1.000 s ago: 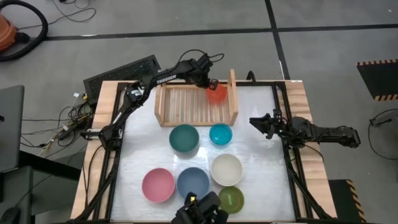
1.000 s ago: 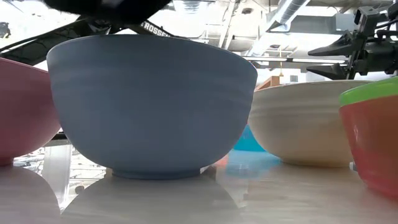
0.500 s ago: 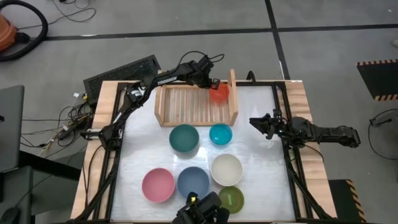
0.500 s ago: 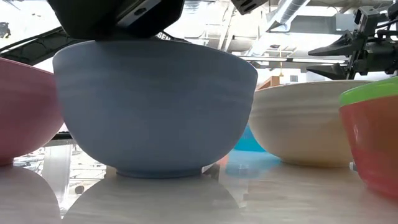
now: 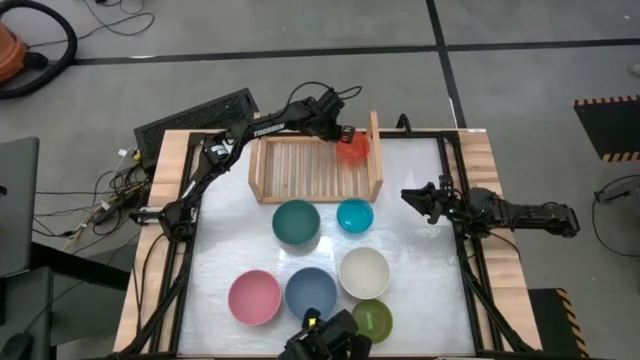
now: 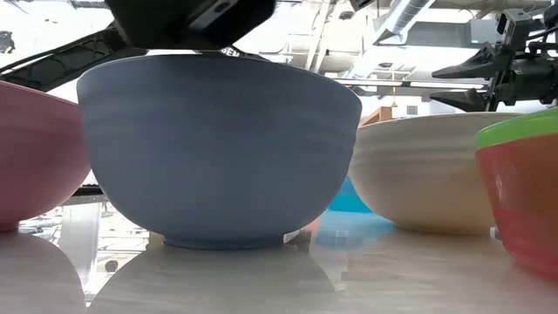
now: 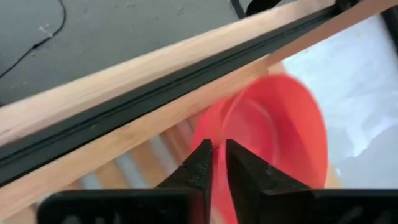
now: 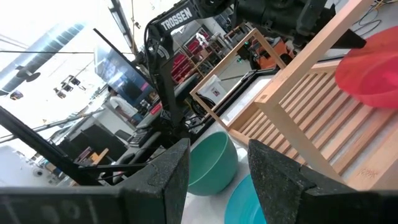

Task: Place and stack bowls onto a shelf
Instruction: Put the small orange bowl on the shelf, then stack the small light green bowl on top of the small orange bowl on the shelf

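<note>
A white tabletop (image 5: 240,250) framed in black and wood stands on a grey floor. At its far edge sits the wooden shelf (image 5: 315,170). The left gripper (image 5: 341,135) is over the shelf's right end, its fingers (image 7: 202,167) nearly together and pinching the rim of the red-orange bowl (image 5: 351,149), which hangs tilted beneath it, close to the shelf's right side board. Nearer than this gripper, just off the shelf's front, lie the teal bowl (image 5: 296,222) and a small blue bowl (image 5: 355,215). Farther toward the near edge are the pink bowl (image 5: 254,297), the dark blue bowl (image 5: 311,292), the cream bowl (image 5: 364,272) and the olive-green bowl (image 5: 372,320). The right gripper (image 5: 412,197) waits over the tabletop's right side, fingers apart and holding nothing.
</note>
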`<state>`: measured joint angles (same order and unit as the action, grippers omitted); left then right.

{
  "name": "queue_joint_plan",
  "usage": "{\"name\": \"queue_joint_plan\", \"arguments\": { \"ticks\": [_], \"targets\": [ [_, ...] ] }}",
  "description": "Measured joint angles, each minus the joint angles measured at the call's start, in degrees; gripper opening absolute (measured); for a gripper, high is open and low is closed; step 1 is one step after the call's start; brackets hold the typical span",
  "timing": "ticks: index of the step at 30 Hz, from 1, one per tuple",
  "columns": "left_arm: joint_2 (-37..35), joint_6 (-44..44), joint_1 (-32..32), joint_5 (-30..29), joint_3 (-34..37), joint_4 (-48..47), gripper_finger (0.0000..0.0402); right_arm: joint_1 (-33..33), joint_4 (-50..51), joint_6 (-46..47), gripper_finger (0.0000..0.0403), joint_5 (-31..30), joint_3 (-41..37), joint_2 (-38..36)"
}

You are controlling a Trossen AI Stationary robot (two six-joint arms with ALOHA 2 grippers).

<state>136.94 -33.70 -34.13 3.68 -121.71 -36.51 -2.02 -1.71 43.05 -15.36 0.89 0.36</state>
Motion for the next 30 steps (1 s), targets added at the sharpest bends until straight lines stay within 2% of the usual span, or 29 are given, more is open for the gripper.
{"name": "queue_joint_plan", "arguments": {
  "ticks": [12,16,21,24,26,30],
  "targets": [
    [0.0,0.89,-0.41,0.32,-0.88,3.31,0.0137,0.0,-0.01,0.0,0.0189,0.01,0.0,0.0],
    [0.0,3.15,-1.02,6.81,-3.93,2.7,0.0153,0.0,-0.01,0.0,0.0189,0.01,0.0,0.0],
    [-1.8,13.72,-0.14,19.23,-7.84,-4.05,0.0155,0.02,0.01,-0.05,0.0189,0.23,0.0,0.0],
    [-3.81,21.38,2.24,23.23,-10.3,-11.25,0.0155,0.02,0.01,-0.82,0.0189,0.23,0.0,0.0],
    [-5.22,27.37,4.49,23.02,-11.2,-17.22,0.0155,0.04,0.02,-1.16,0.0189,0.25,0.0,0.0],
    [-8.13,37.56,10.72,17.56,-11.23,-28.49,0.0155,0.04,0.04,-1.11,0.0189,0.4,0.0,0.0]
  ]
}}
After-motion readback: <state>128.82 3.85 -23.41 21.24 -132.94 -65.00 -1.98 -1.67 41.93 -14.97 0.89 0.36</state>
